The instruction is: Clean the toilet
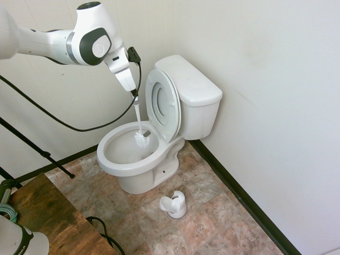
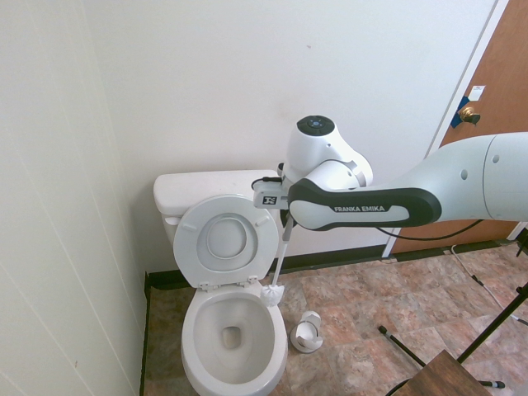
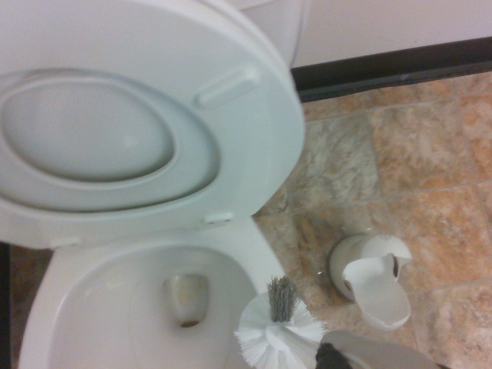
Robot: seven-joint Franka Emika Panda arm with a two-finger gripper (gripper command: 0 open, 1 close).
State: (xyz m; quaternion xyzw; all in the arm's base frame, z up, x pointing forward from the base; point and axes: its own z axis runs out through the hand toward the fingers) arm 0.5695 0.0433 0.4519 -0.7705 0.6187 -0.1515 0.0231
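Note:
The white toilet [image 1: 123, 166] stands against the wall with its seat and lid [image 1: 162, 103] raised against the tank [image 1: 194, 90]. My gripper [image 1: 135, 97] hangs above the bowl, shut on the top of a white toilet brush handle [image 1: 137, 114]. The bristle head [image 1: 141, 138] hangs at the side of the bowl, above the rim. From the other side the brush head [image 2: 273, 292] shows at the bowl rim [image 2: 198, 351], on the holder's side. The wrist view shows the bristle head [image 3: 273, 334] beside the bowl [image 3: 115, 307].
A small white brush holder [image 1: 174, 204] stands empty on the tiled floor beside the toilet's base, also in the wrist view [image 3: 373, 277]. A brown wooden table [image 1: 42, 212] is at the lower left. A brown door [image 2: 503, 124] lies beyond the arm.

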